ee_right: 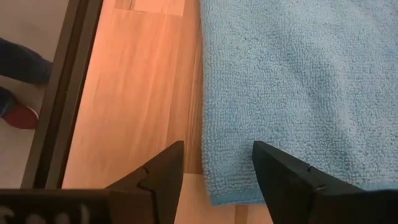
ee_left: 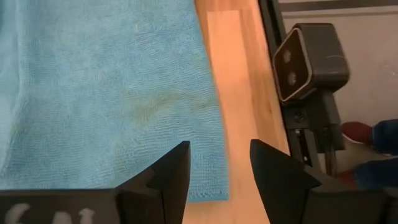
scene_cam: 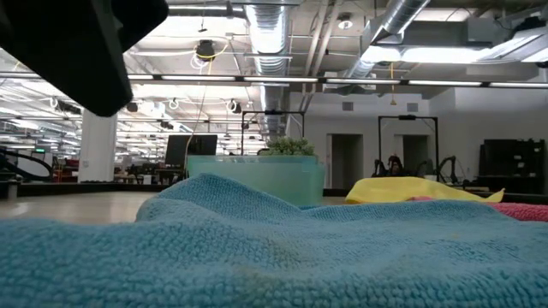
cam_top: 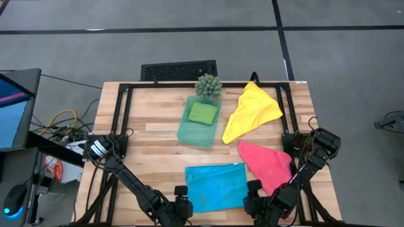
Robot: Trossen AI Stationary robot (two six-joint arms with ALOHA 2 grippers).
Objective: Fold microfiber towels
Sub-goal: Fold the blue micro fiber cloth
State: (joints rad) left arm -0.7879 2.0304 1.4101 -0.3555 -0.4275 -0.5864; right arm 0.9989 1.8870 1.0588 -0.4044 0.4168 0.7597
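Note:
A bright blue towel (cam_top: 216,186) lies spread flat near the table's front edge. It fills the foreground of the low view (scene_cam: 257,248). My left gripper (ee_left: 219,174) stands open over the towel's near left corner (ee_left: 208,190), one finger over cloth and one over bare wood. My right gripper (ee_right: 217,168) stands open over the near right corner (ee_right: 214,193) in the same way. A hot pink towel (cam_top: 268,165) and a yellow towel (cam_top: 252,110) lie crumpled to the right. A lime green towel (cam_top: 202,113) lies folded in a teal tray (cam_top: 189,133).
A small spiky green plant (cam_top: 208,85) stands behind the tray at the far edge. A black frame rail (cam_top: 123,113) runs around the tabletop. A camera on a post (ee_left: 311,59) stands at the front edge. Bare wood (cam_top: 158,151) lies left of the blue towel.

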